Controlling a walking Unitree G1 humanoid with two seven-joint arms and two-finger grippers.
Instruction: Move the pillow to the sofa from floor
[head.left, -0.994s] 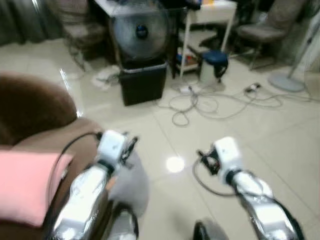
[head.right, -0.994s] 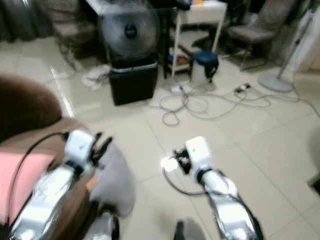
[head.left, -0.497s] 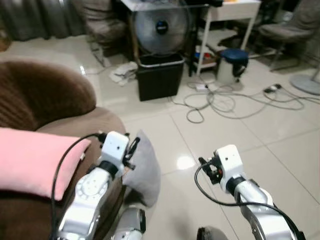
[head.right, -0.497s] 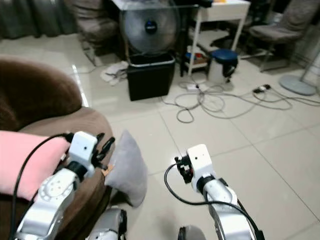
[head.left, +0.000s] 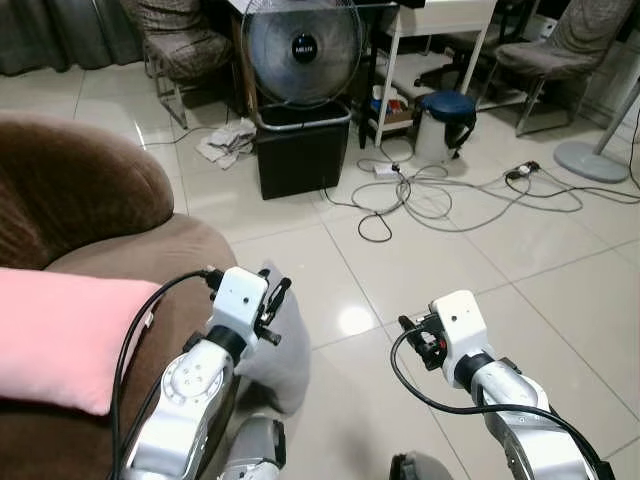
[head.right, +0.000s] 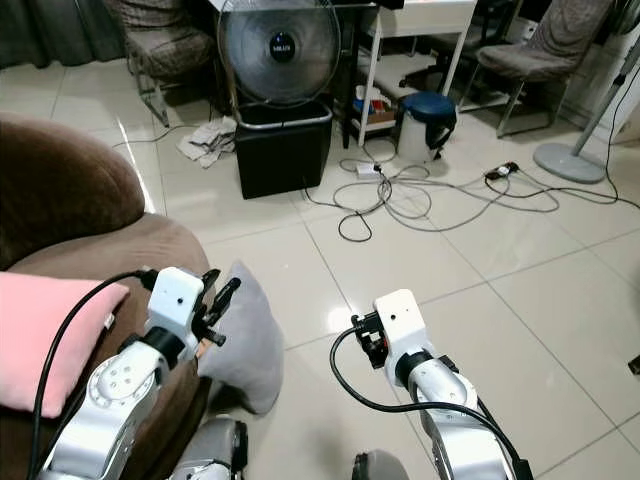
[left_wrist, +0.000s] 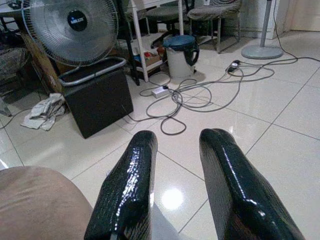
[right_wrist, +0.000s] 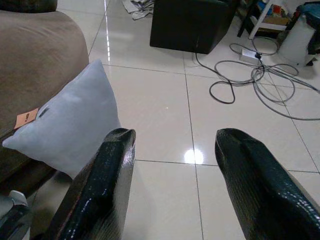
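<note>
Grey pillow (head.right: 243, 335), lower left, on floor against sofa (head.right: 70, 200). Left gripper (left_wrist: 172, 185), right gripper (right_wrist: 175, 185): both spread, empty. Step: approach; next, grasp pillow.

Pillow (right_wrist: 75, 130): pale grey, square, one I see standing on edge on the tiled floor (head.right: 450, 240), leaning against the brown sofa (head.right: 90, 250); small orange tag near one corner.
</note>
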